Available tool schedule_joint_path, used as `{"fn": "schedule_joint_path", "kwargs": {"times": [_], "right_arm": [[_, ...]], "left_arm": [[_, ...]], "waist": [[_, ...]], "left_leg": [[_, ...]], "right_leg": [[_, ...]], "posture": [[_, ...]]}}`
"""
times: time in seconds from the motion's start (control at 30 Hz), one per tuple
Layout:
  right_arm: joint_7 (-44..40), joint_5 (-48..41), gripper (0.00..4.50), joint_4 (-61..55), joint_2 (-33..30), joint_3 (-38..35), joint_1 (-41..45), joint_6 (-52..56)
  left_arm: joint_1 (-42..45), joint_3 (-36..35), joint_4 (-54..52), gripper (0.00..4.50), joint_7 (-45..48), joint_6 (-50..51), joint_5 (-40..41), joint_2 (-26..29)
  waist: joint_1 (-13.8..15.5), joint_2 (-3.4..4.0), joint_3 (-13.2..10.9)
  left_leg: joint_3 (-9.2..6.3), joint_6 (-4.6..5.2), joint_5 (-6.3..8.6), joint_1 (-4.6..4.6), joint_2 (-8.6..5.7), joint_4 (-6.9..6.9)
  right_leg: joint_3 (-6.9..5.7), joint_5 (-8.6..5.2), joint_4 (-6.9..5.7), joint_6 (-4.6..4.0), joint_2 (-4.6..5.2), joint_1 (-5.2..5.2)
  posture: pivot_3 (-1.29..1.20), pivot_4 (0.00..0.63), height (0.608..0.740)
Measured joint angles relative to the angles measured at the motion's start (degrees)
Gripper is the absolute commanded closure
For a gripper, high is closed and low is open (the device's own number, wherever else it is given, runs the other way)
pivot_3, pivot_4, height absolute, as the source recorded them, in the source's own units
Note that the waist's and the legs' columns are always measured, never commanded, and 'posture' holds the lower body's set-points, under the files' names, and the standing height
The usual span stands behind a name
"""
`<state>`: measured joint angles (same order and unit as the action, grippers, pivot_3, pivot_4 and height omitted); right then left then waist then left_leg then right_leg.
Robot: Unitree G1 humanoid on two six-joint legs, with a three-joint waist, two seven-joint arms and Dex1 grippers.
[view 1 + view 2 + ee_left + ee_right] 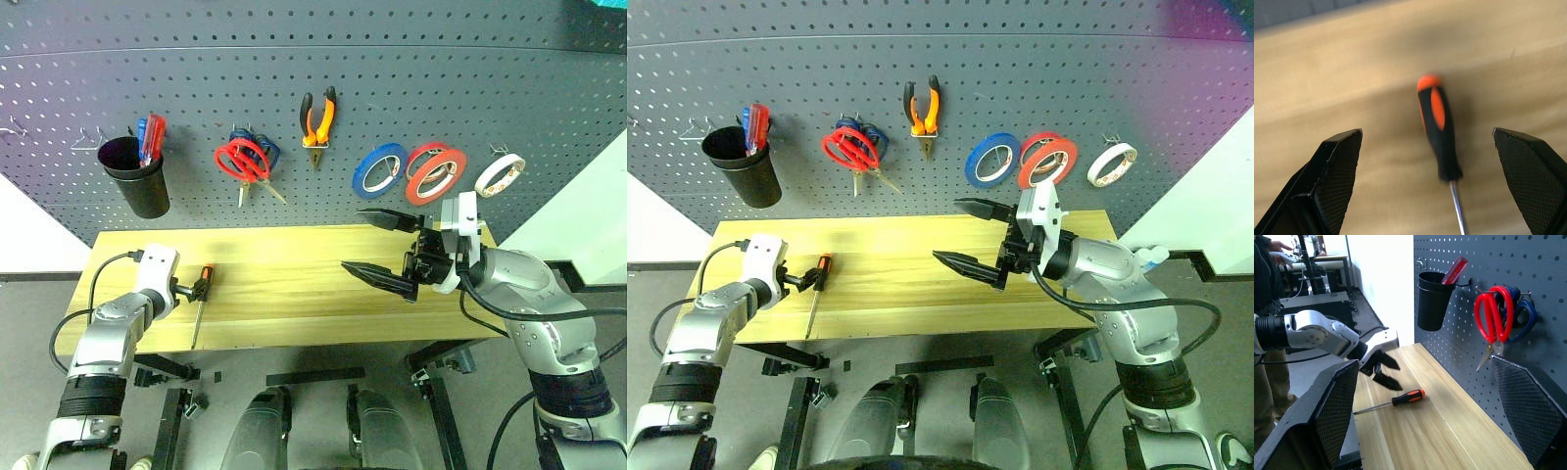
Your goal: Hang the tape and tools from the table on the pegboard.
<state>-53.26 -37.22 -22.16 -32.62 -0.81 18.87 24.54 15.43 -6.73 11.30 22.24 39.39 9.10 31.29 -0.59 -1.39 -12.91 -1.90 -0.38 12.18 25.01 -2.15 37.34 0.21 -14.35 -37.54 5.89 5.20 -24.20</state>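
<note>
The screwdriver [199, 299] lies flat on the table [294, 294] near its left end, handle toward the pegboard [392, 88]. The left gripper [1435, 161] hangs just over it, fingers spread wide and holding nothing. The right gripper [377, 247] is released too, above the table's right part. Red scissors [243, 162], pliers [316, 122] and the pale tape [500, 176] hang on the pegboard.

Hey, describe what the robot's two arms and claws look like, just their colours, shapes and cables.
Both arms have silver-grey metal shells with black jointed sections and a white wrist block. A black cable loops from each arm. The left claw and right claw each have two black, pointed, wedge-shaped fingers with cross-hatched textured inner pads.
</note>
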Motion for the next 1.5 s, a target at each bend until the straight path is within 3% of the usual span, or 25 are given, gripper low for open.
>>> {"fn": "schedule_joint_path", "kwargs": {"times": [0.27,0.6,1.03,1.4,1.5], "right_arm": [[0.07,0.0,0.0,-0.32,-0.37,0.19,-1.19,0.5],[0.01,0.0,0.0,-1.46,-1.81,0.46,-2.24,1.43],[1.05,-0.01,0.0,-2.47,-1.81,0.66,-3.51,1.51],[1.32,0.0,0.0,-2.52,-1.83,1.01,-3.93,1.53],[1.42,0.0,0.0,-2.53,-1.9,1.01,-4.2,1.53]], "left_arm": [[6.8,3.52,6.34,0.04,-2.5,17.55,-1.63,-0.99],[9.68,3.72,8.91,0.04,-3.72,23.61,-1.63,-2.92],[15.54,3.75,15.81,0.04,-4.89,23.46,-2.22,-5.0],[24.4,3.06,29.74,0.04,-6.42,16.56,-2.46,-7.02],[25.41,2.87,31.66,0.67,-6.5,15.8,-2.45,-7.03]], "waist": [[-0.08,-0.01,0.0],[0.05,-0.04,-0.03],[-0.07,-0.04,-0.05],[-0.13,-0.05,-0.06],[-0.15,-0.05,-0.06]], "left_leg": [[0.01,0.0,0.0,0.0,0.0,-0.01],[0.0,0.0,0.01,0.02,0.0,-0.07],[0.0,0.02,0.03,0.16,0.0,-0.23],[0.01,0.07,0.06,0.28,-0.02,-0.24],[0.01,0.06,0.06,0.28,-0.01,-0.24]], "right_leg": [[0.01,0.0,0.01,0.0,0.02,-0.02],[0.05,-0.01,0.07,-0.02,0.25,-0.03],[0.13,-0.01,0.3,-0.02,0.29,-0.16],[0.11,-0.01,0.39,-0.01,0.3,-0.24],[0.11,-0.01,0.38,-0.01,0.29,-0.24]], "posture": [[-0.02,0.201,0.727],[-0.03,0.226,0.727],[-0.04,0.231,0.727],[-0.05,0.23,0.727],[-0.05,0.23,0.727]]}}
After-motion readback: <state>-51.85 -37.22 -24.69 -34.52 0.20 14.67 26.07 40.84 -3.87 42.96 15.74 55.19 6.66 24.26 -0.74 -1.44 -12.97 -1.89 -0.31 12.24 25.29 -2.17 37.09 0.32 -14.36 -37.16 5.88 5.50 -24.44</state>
